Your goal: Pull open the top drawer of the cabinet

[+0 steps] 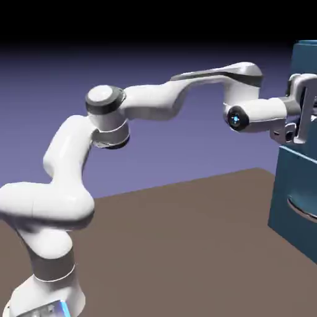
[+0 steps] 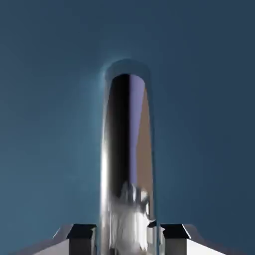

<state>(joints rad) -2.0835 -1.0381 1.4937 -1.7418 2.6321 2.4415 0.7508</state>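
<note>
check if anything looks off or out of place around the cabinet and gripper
Nothing stands out. The gripper is shut on the handle of the top drawer, with the bar running straight between the fingertips. The cabinet stands upright, and the lower handle looks intact.

The white arm (image 1: 74,186) rises from the 7 o'clock corner of the exterior view, folds back at its elbow and stretches level toward 3 o'clock. Its gripper (image 1: 301,114) points sideways, jaws clamped together; in the hand view both grey fingertips (image 2: 82,233) press inward at 6 o'clock.
</note>
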